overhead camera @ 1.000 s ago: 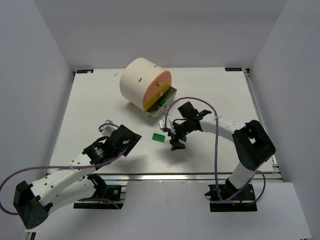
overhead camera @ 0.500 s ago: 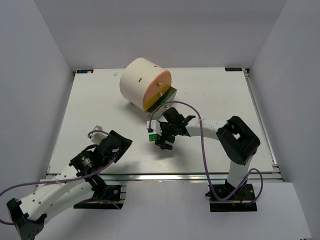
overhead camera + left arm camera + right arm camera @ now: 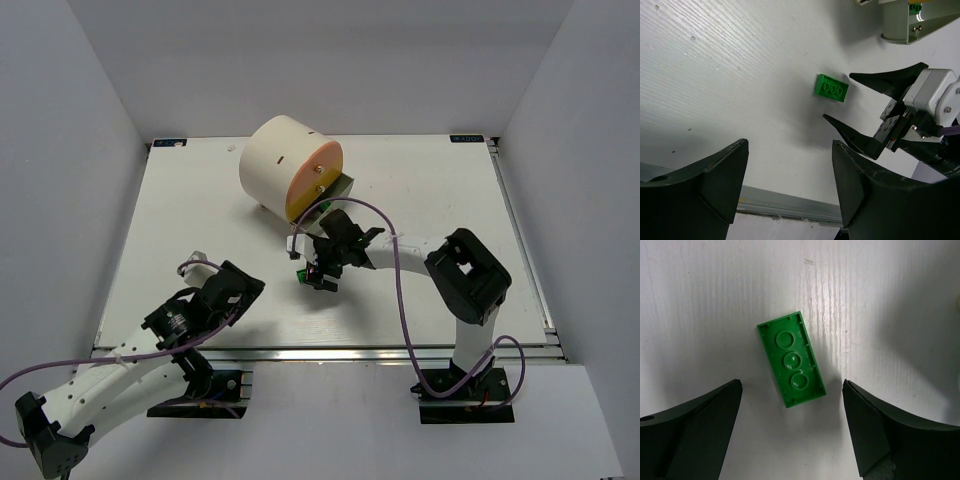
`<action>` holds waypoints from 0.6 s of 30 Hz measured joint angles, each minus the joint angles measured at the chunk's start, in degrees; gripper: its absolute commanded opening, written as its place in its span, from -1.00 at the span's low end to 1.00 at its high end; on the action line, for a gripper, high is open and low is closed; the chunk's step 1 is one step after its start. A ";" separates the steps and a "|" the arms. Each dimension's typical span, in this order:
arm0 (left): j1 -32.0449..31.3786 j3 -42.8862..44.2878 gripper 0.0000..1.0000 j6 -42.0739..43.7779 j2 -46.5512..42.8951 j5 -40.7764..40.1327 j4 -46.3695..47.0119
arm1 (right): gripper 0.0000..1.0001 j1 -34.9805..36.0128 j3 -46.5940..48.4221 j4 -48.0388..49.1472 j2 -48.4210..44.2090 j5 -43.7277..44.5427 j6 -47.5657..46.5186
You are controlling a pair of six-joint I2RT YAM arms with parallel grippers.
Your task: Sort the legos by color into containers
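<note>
A dark green lego [image 3: 791, 359] lies flat on the white table with its underside tubes up. My right gripper [image 3: 792, 390] is open right above it, its fingers either side of the brick's near end and not touching it. In the top view the right gripper [image 3: 318, 274] covers most of that lego [image 3: 303, 274]. The lego also shows in the left wrist view [image 3: 831, 88]. The cream drum [image 3: 280, 160] has an orange drawer front [image 3: 315, 180] and an olive-grey drawer [image 3: 340, 192] pulled open, with a green brick inside [image 3: 914, 7]. My left gripper [image 3: 243, 283] is open and empty.
The drum stands just behind the right gripper, its open drawer [image 3: 912, 25] close above the right wrist. The table's near edge rail [image 3: 790, 205] is just under the left gripper. White walls enclose the table on three sides.
My right gripper has moved left, from beside the green lego to right over it. My left arm has pulled back towards the near left edge, then stopped.
</note>
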 measured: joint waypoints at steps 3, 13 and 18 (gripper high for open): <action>0.00 0.00 0.55 0.02 -0.02 -0.04 -0.04 | 0.64 0.00 1.11 -0.15 0.92 -1.31 -2.54; 0.00 0.00 0.55 0.02 -0.81 -0.09 -0.26 | -0.43 -0.26 5.44 -3.76 4.24 -6.05 -8.57; 0.00 0.00 0.55 0.02 -1.27 -0.13 -0.26 | -0.67 -1.03 4.20 -3.87 3.21 -7.56 -9.11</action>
